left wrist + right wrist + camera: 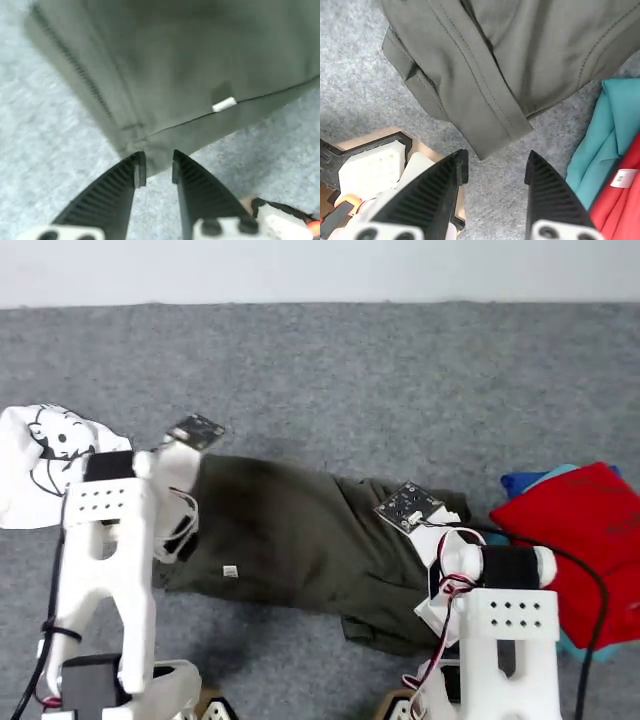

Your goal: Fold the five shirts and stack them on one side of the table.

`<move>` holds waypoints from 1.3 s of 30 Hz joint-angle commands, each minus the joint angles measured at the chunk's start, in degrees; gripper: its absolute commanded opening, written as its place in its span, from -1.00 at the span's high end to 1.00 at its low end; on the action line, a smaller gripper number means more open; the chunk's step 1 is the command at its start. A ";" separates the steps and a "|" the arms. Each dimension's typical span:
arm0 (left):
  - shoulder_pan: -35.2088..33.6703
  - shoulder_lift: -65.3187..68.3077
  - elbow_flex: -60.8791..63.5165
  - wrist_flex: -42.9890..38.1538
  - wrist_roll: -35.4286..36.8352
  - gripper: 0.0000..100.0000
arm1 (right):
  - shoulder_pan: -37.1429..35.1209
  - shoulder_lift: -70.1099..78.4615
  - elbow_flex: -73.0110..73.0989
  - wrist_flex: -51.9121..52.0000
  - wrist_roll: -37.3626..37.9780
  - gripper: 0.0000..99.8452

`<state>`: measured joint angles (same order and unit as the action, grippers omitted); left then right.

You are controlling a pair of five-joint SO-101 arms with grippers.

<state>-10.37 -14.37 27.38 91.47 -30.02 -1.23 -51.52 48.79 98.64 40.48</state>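
High view: the olive shirt (300, 540) is lying across the table's middle, between the 2 arms. Left wrist view: the left claw (156, 167) is standing barely open, a shirt corner sitting between its tips, seemingly unpinched; so shallow a bite is risking a slip. Right wrist view: the right claw (495, 167) is standing part open above the shirt's hem, holding nothing; uneven lifting could be skewing the fold.

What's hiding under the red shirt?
A teal shirt and a blue one peek out from beneath the red shirt. Whether anything else lies under there is covered.
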 commanded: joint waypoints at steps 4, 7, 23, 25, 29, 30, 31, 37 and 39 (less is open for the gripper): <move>-5.63 -1.49 -11.30 -3.43 1.93 0.81 | 4.70 0.75 -10.46 -8.04 -5.63 0.61; -4.22 0.88 -12.26 -11.43 9.14 0.80 | 4.53 7.60 -14.33 -15.78 -7.65 0.61; 5.98 26.81 -16.92 -29.71 18.20 0.81 | 4.44 55.25 -34.29 -30.11 -13.80 0.71; 5.80 28.04 -17.45 -29.71 18.11 0.81 | 4.44 58.15 -34.29 -32.04 -13.71 0.76; 5.63 29.71 -17.54 -29.71 18.11 0.81 | 4.44 62.99 -34.29 -36.26 -13.63 0.78; 5.63 29.98 -17.45 -29.71 18.11 0.81 | 4.62 63.78 -34.29 -37.32 -13.63 0.79; 5.63 30.15 -17.45 -29.71 18.11 0.81 | 4.70 64.48 -34.37 -38.37 -13.63 0.79; 5.63 30.68 -17.36 -29.80 18.11 0.81 | 4.97 66.07 -34.55 -44.44 -10.64 0.96; 5.63 30.68 -17.36 -29.89 18.11 0.81 | 5.67 66.07 -34.55 -46.73 -10.55 0.98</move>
<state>-4.48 16.75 12.18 62.29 -12.18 2.64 14.77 16.44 55.21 28.97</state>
